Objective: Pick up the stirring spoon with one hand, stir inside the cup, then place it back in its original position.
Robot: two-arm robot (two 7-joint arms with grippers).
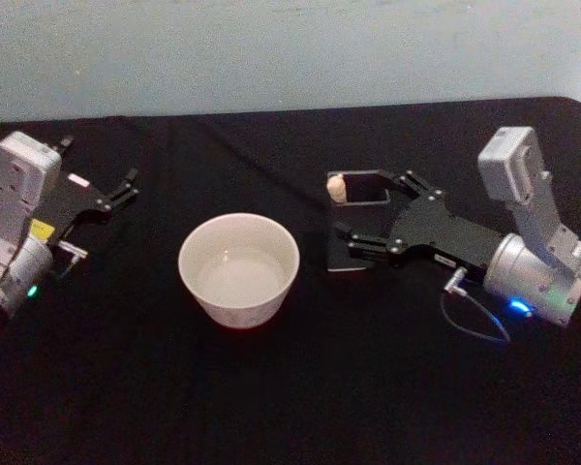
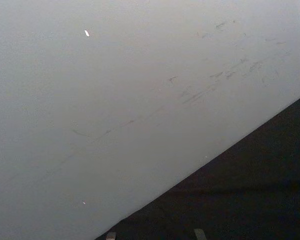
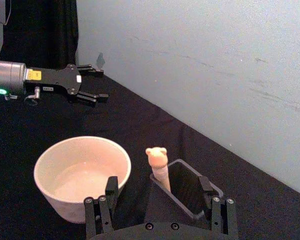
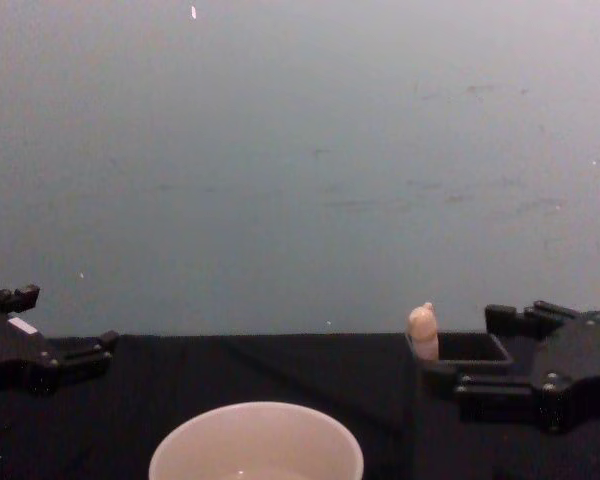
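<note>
The cream-white cup stands at the table's middle. To its right is a dark grey square holder, and the stirring spoon stands in its far left corner with only the beige handle top showing. My right gripper is open and low over the holder, one finger on each side of it, touching neither the spoon nor the cup. In the right wrist view the spoon rises between the fingers, beside the cup. My left gripper rests open at the far left, holding nothing.
A black cloth covers the table, and a pale wall runs close behind it. The chest view shows the cup's rim, the spoon top and the holder from the side.
</note>
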